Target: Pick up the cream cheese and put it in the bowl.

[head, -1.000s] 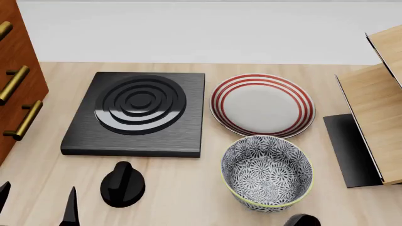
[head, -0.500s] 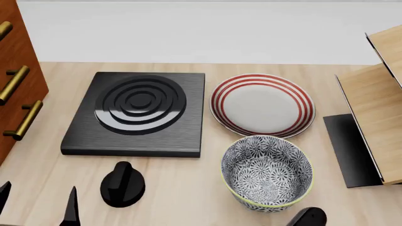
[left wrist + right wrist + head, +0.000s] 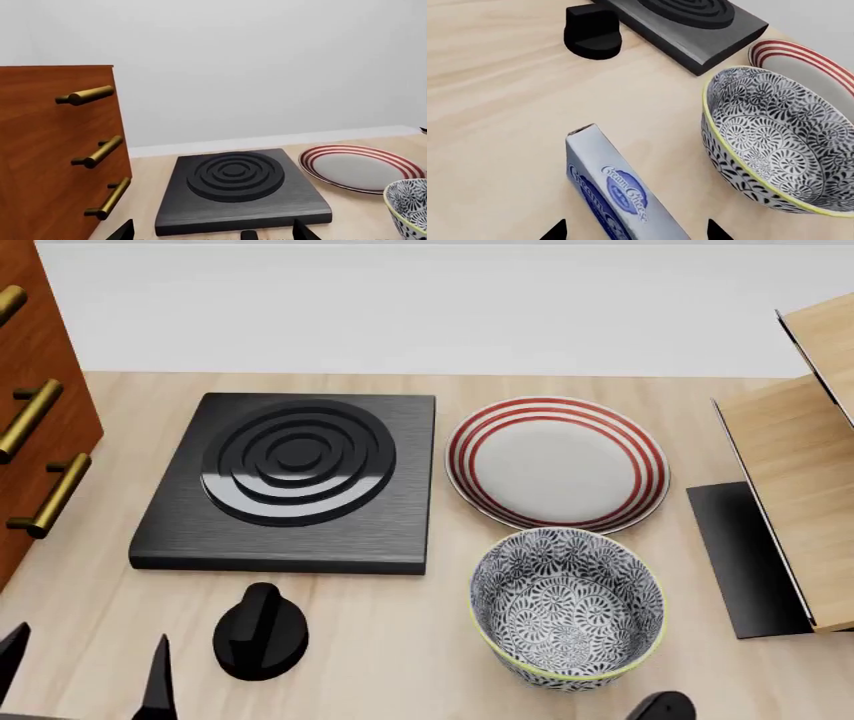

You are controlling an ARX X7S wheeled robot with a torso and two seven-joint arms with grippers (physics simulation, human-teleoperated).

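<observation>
The cream cheese [image 3: 620,195], a pale blue-grey box with a dark blue logo, lies on the wooden counter in the right wrist view. It is out of the head view. My right gripper [image 3: 637,233] is open, its two dark fingertips standing wide on either side of the box and apart from it. The bowl [image 3: 774,135], black-and-white floral with a yellowish rim, stands empty just beside the box and also appears in the head view [image 3: 567,605]. My left gripper [image 3: 83,677] is open and empty at the counter's front left, its tips [image 3: 212,233] spread before the hotplate.
A black hotplate [image 3: 294,475] sits mid-left with a black knob [image 3: 260,632] in front of it. A red-ringed white plate [image 3: 557,462] lies behind the bowl. A wooden drawer cabinet [image 3: 34,420] bounds the left, and a wooden shelf [image 3: 801,460] over a black mat [image 3: 747,550] bounds the right.
A dark part of my right arm at the head view's lower edge has shifted slightly right. The left fingertips have shifted a little right and slightly higher in the view. Nothing else moved.
</observation>
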